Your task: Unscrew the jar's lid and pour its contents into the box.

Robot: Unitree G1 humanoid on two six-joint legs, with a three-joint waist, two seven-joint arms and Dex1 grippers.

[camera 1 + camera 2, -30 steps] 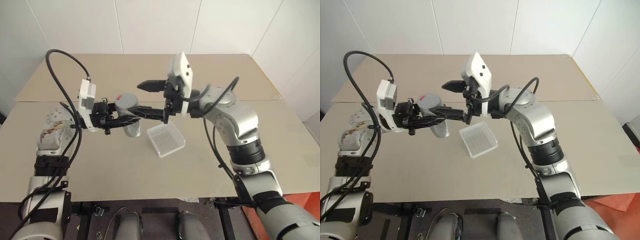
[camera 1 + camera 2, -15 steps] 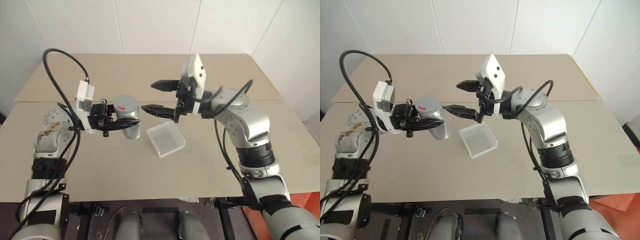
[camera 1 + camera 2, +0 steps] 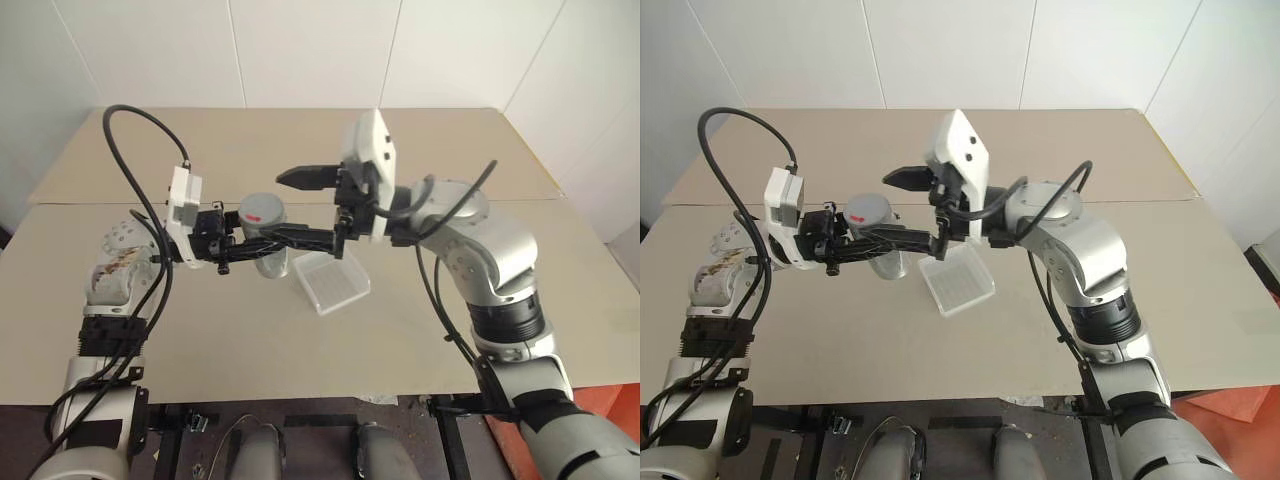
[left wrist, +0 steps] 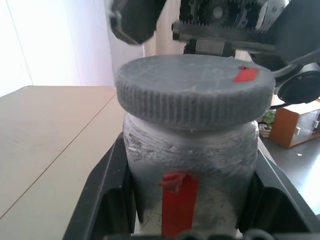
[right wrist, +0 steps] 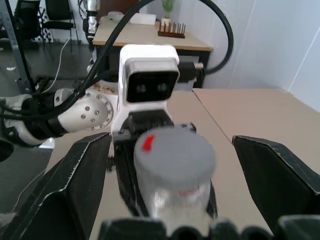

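Clamped in the left gripper (image 3: pixel 262 244) above the tabletop (image 3: pixel 300 150), the jar (image 3: pixel 268 252), its lid (image 3: pixel 263 210) on, is straddled by the spread right gripper (image 3: pixel 296 207).

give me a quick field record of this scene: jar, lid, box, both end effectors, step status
jar: upright, held above the table by its body
lid: on the jar, red mark on top
box: on the table, beside and below the jar, toward the robot's right; contents cannot be made out
left end effector: shut on the jar, pointing toward the robot's right
right end effector: open wide, fingers either side of the lid, not closed on it
step status: lid not yet unscrewed, nothing poured
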